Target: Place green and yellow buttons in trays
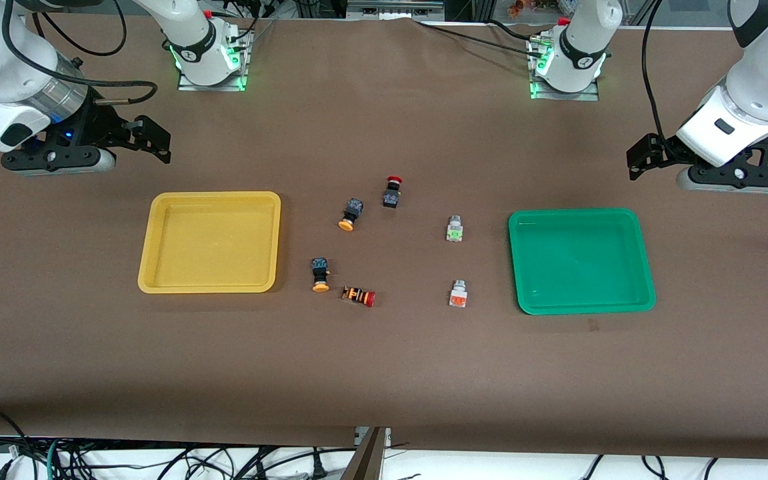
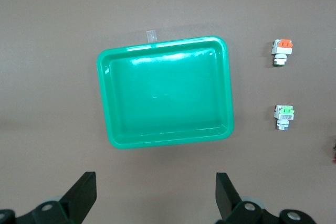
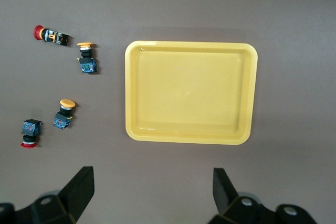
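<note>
Left hand (image 2: pixel 155 198) and right hand (image 3: pixel 152 195): fingers apart, empty, waiting over bare table (image 1: pixel 384 373). Buttons lie between empty yellow tray (image 1: pixel 209 242) and green tray (image 1: pixel 581 260). Risk: red-capped button (image 1: pixel 392 191) and striped cylinder (image 1: pixel 359 296) lie beside yellow-capped buttons (image 1: pixel 351 214); mistaken pick likely.

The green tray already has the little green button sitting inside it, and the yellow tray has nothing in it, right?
Not quite. The green tray has nothing in it either. The left wrist view shows the little green button lying on the table beside that tray, not inside it. You are right about the yellow tray: nothing is in it.
</note>
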You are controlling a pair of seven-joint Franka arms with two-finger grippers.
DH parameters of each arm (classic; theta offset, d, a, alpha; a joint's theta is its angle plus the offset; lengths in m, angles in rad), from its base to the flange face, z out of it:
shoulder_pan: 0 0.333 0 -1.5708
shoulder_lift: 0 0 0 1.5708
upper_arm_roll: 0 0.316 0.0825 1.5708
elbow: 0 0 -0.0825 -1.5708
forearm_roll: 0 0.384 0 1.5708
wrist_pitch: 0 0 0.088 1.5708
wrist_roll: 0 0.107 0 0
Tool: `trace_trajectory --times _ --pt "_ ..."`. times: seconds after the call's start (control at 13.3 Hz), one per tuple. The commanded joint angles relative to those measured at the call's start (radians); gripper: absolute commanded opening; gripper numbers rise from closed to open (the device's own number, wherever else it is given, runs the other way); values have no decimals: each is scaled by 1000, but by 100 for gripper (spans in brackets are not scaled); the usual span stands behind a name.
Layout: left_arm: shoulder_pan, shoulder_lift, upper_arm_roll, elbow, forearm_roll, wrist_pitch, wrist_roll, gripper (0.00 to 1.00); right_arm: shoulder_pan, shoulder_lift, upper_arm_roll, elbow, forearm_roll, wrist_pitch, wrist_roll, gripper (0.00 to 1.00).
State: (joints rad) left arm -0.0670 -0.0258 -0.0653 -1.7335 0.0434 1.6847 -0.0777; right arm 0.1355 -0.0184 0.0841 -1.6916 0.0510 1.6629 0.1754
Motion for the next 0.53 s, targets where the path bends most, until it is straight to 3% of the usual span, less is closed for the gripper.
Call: trace_trajectory --times 0.0,0.45 --pt "-1 -10 1 -5 -16 -10 -8 100 4 3 2 10 -8 -11 -5 100" --pt "-1 -10 1 -5 -16 -22 -13 100 41 38 5 13 0 -3 4 100"
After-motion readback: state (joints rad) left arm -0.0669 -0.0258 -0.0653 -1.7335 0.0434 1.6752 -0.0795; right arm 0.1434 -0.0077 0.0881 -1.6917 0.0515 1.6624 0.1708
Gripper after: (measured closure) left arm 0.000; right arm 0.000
